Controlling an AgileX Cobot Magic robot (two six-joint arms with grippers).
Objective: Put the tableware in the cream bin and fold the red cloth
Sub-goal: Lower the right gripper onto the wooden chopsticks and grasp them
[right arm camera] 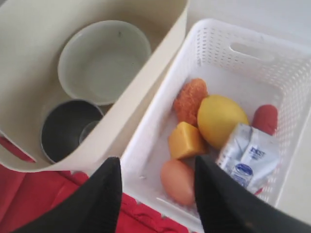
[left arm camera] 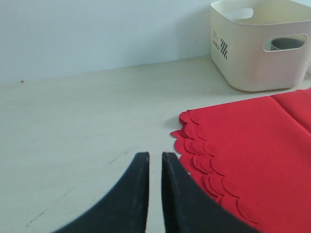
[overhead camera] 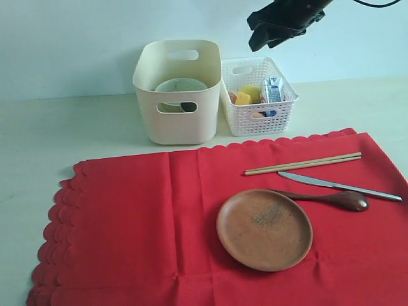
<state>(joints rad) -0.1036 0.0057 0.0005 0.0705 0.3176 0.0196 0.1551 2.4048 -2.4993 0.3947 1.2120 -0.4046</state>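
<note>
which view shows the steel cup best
Right wrist view: it looks down into the cream bin, showing the steel cup open-mouthed beside the bowl. The other two views give at most a glimpse through the bin's handle cut-out.

Pale table (overhead camera: pixel 38 127), red cloth (overhead camera: pixel 127 229) spread flat, cream bin (overhead camera: pixel 178 121) and white lattice basket (overhead camera: pixel 255 115) seemingly touching behind it

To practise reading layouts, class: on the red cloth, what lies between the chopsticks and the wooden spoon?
The silver knife lies between the chopsticks and the wooden spoon, on the red cloth; the exterior view shows it.
</note>
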